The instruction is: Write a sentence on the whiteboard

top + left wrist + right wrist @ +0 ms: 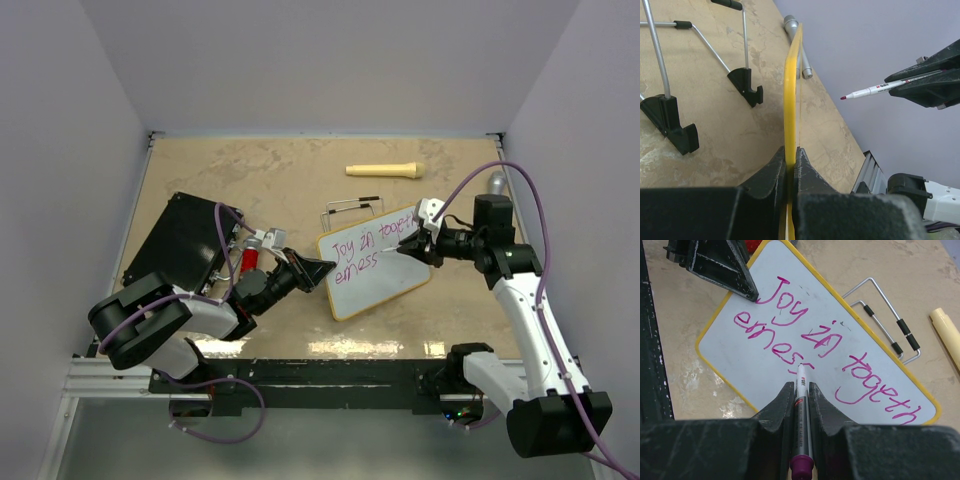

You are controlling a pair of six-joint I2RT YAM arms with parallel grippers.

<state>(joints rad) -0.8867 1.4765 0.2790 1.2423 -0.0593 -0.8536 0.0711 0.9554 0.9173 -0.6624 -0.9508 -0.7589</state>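
Two arms on the whiteboard: you are writing the second line.
Your left gripper (318, 268) (791, 155) is clamping the left edge of the whiteboard (385, 290) (790, 90) (735, 347), which is held up askew above the middle of the tabletop (300, 170). Your right gripper (410, 248) (801, 390) is pinching a pink marker (802, 410), whose tip is held clear of the board at the end of the sentence (365, 250) (815, 335), reading "Joy in togeth / erness". A wire stand (352, 208) is lying just beyond the board, and a black case (178, 240) is resting toward the tabletop's left edge.
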